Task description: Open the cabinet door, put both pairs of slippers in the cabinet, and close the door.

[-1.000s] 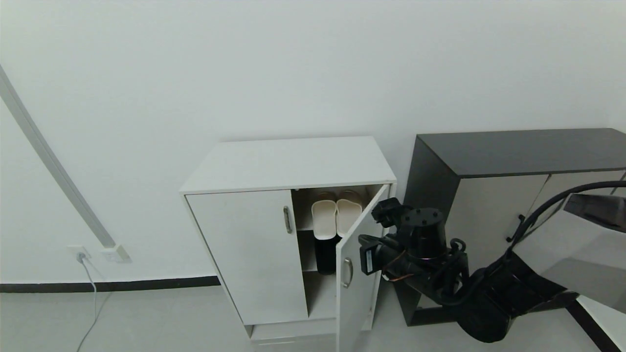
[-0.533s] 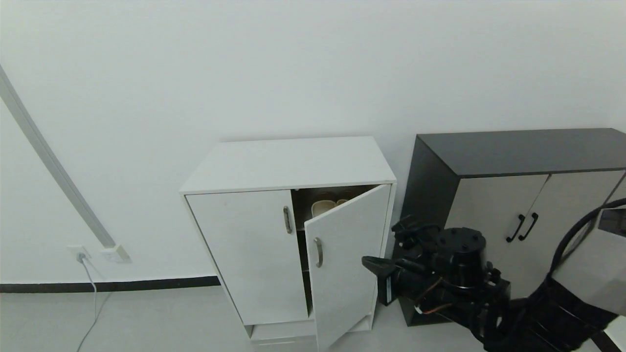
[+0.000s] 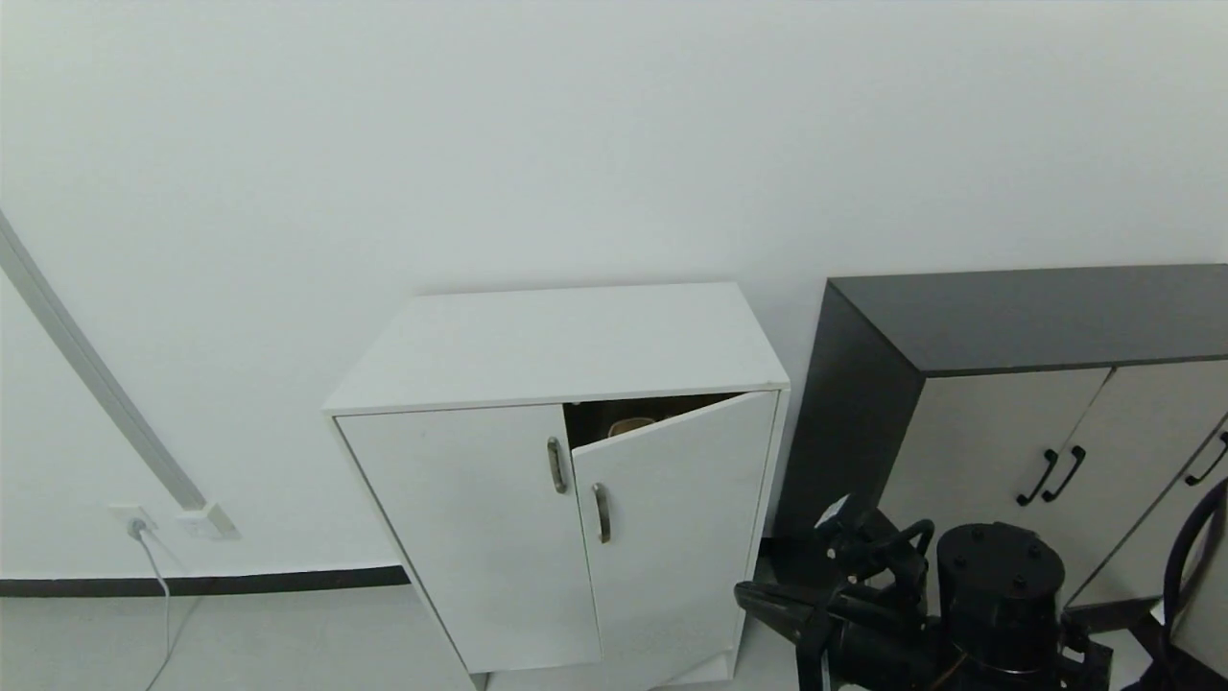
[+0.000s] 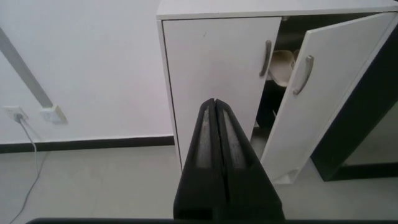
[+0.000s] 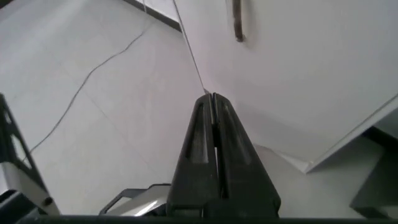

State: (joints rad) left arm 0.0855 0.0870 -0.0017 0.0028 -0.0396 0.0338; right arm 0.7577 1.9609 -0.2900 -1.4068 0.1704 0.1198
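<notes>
Right gripper (image 5: pixel 212 97), fingers together and empty, sits close to the ajar right door (image 3: pixel 676 518) of the white wooden cabinet (image 3: pixel 566 345). Left gripper (image 4: pixel 214 103), likewise pressed together, faces the cream slipper (image 4: pixel 281 62) inside.

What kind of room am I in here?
Probably a bare office or test room: white cabinet against a plain wall, dark cabinet beside it, low wall socket.
</notes>
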